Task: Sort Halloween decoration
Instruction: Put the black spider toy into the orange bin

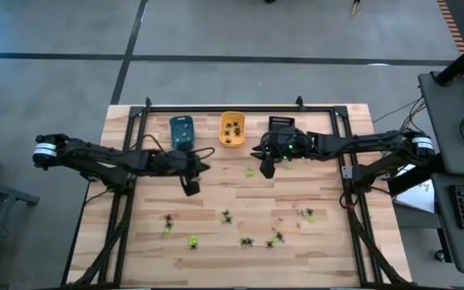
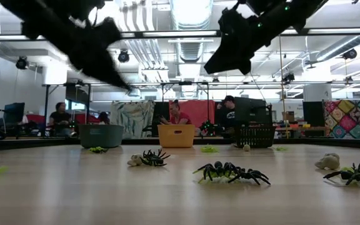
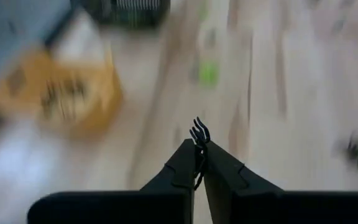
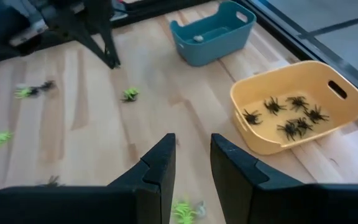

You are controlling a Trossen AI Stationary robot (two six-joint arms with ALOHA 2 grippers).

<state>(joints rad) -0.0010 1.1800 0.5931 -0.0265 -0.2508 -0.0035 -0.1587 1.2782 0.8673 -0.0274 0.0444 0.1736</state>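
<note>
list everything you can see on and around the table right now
blue tray: one, teal blue, far side of the table, leftmost of three; one small pale piece inside
orange tray: one, yellow-orange, middle of the three; several black spiders inside
black tray: one, slotted, rightmost of the three
loose spiders: about a dozen, black, yellow-green and pale, scattered on the near half of the table
table: one, light wood
people: three, seated in the room behind
left tool: shut on a black spider, raised above the table near the blue tray
right tool: open, empty, raised near the orange tray
</note>
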